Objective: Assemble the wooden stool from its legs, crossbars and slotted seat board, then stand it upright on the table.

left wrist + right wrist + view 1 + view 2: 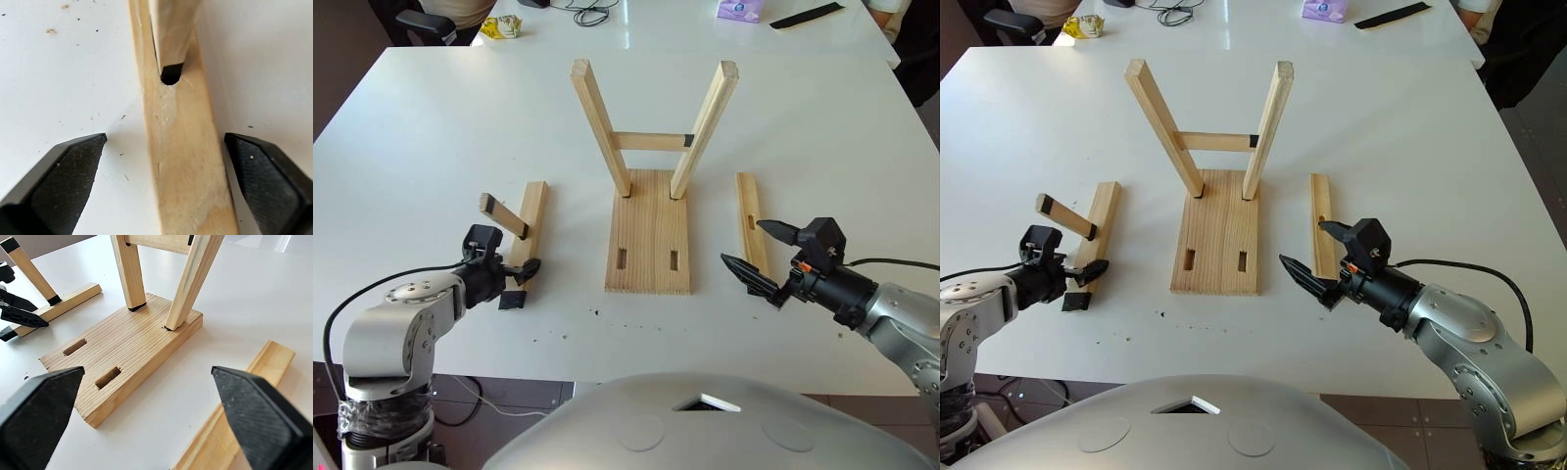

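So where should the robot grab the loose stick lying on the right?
Probably across its narrow width near the middle, coming straight down from above. The loose leg lies flat on the table, its long sides free, apart from the seat board, so the open right gripper could straddle it.

White desk (431, 147) w/ dark specks (607, 315) nr front edge; behind it: yellow wrapper (500, 26), black cables (592, 12), purple pack (740, 10), black strip (808, 15).

Office, white table (431, 108), cables (593, 12), chair (423, 23)
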